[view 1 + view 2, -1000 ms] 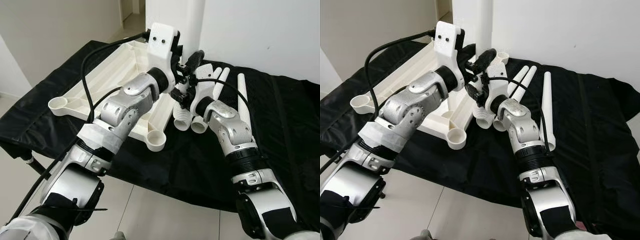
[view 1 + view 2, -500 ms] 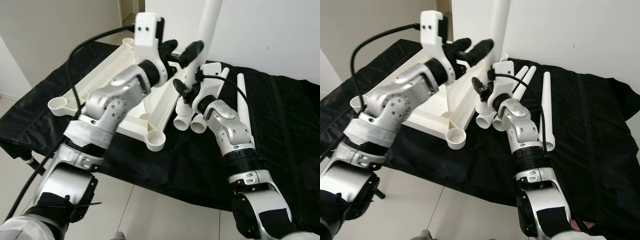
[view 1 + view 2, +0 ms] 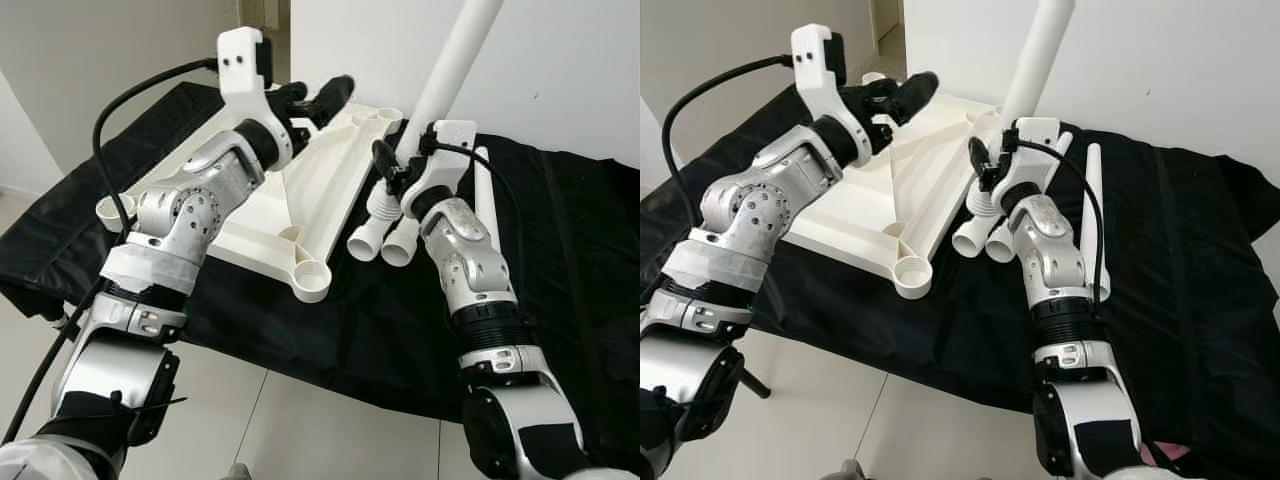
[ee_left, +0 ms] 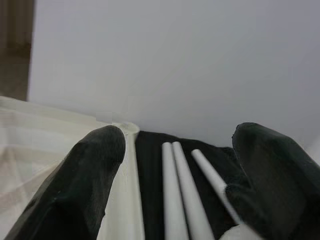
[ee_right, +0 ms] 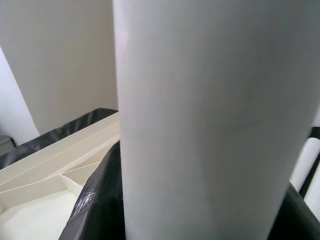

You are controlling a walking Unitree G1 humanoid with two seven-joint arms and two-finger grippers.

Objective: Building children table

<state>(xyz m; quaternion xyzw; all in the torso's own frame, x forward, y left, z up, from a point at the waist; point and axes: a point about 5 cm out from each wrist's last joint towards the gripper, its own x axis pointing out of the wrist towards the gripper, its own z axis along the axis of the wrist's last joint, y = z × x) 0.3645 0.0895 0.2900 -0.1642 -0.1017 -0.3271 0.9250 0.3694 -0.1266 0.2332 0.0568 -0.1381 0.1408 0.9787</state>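
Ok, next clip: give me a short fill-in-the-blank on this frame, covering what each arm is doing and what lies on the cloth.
1. The right gripper holds one white table ____ tilted up off the cloth.
2. The left gripper hovers over the upturned tabletop with its jaws ____.
3. Everything lies on a ____ cloth.
4. Three more legs lie ____ the tabletop.

Missing words: leg; open; black; beside

Likely a home, white walls (image 3: 560, 70), tiled floor (image 3: 300, 430)
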